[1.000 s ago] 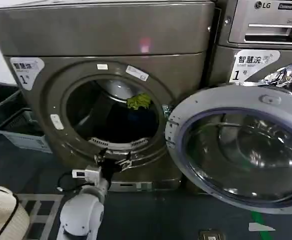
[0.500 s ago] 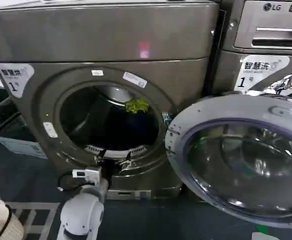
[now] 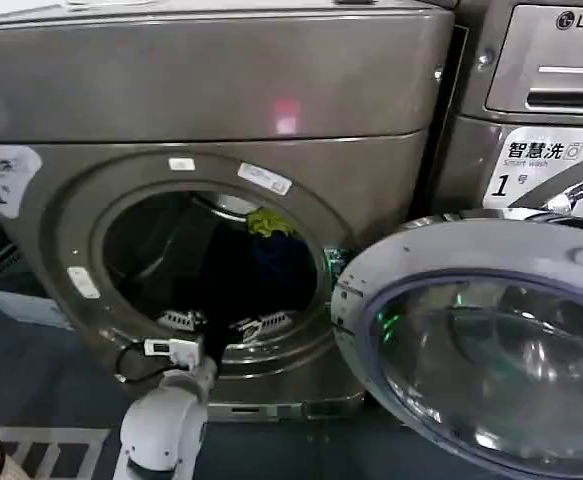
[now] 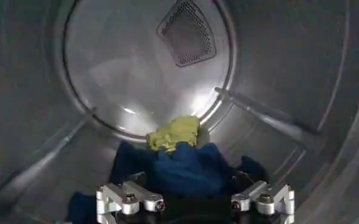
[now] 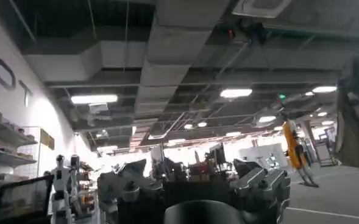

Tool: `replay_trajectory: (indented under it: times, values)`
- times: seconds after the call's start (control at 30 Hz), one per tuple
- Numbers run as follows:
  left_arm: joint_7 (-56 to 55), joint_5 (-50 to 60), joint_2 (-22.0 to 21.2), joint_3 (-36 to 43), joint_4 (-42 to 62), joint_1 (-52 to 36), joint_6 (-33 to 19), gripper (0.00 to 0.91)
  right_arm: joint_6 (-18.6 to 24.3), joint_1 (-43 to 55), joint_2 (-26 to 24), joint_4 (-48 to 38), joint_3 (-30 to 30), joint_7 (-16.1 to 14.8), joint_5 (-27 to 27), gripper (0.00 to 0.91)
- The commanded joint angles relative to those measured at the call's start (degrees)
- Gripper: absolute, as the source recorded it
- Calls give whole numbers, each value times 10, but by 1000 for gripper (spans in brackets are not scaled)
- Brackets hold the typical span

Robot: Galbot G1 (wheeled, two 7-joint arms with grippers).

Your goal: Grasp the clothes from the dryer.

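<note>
The dryer [image 3: 221, 90] stands in front of me with its porthole open. Inside lie the clothes: a small yellow-green piece [image 3: 268, 222] on top of a dark navy mass [image 3: 276, 262]. In the left wrist view the yellow-green piece [image 4: 174, 133] rests at the back of the drum, and the navy mass [image 4: 185, 167] lies just ahead of my left gripper [image 4: 195, 204]. That gripper is open and its fingers [image 4: 130, 201] are clear of the fabric. In the head view my left gripper [image 3: 221, 322] reaches in over the lower rim. My right gripper [image 5: 194, 189] is open, empty and points up at the ceiling.
The round glass door [image 3: 491, 350] hangs open to the right of the porthole, close to the left arm's path. A silver LG machine [image 3: 541, 90] stands behind it. A pale basket [image 3: 11, 305] sits on the floor at the far left.
The dryer has grown larger in the head view and slid left as I moved closer. My left gripper has gone from the lower rim into the porthole.
</note>
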Motion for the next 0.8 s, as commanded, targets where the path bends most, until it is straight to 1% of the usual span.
replay_trajectory:
  times: [0.03,0.33,0.43,0.53,0.8]
  values:
    - [0,1,0,0,0,1,28,907,0,0,1,-1,0,0,-1,907]
    - [0,1,0,0,0,1,28,907,-2,0,1,0,0,1,-1,907]
    - [0,3,-1,2,3,0,28,907,-6,-4,5,5,-6,-2,-16,907]
    - [-1,5,-2,3,8,-5,28,907,-6,-3,5,7,-6,-5,-18,907]
    - [-1,13,-8,0,75,-37,28,907,-2,1,3,5,-6,-6,-24,907]
